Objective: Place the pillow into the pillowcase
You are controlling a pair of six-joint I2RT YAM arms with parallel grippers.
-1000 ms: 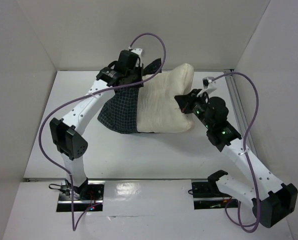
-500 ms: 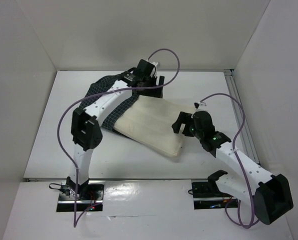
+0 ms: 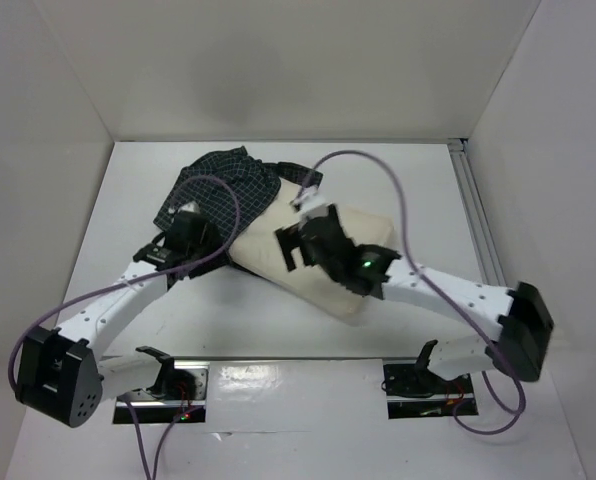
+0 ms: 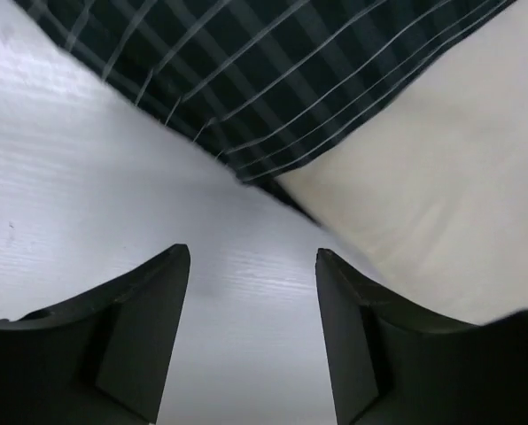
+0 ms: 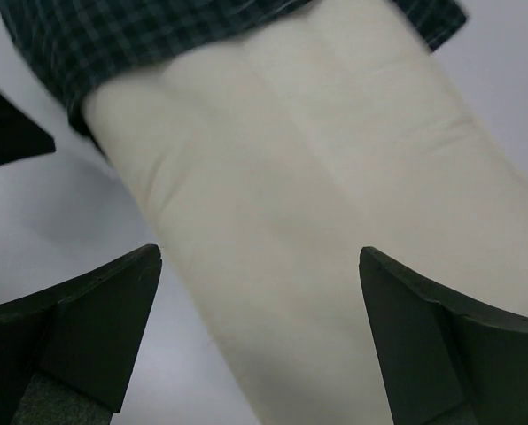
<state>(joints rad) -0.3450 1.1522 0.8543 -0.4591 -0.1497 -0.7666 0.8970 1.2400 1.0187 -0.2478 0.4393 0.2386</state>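
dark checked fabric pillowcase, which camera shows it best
Top external: the dark checked fabric pillowcase shows nearly whole, crumpled at the cream pillow's far-left end. Left wrist catches only one edge against the pillow; right wrist only a top strip.

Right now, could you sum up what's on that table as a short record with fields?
Cover: dark limp fabric pillowcase with white grid check, bunched at far left
Filling: large soft cream rectangular pillow, lying diagonally, far end inside the pillowcase
Left tool: open, empty, low over the white table beside the pillowcase edge
Right tool: open, empty, above the pillow
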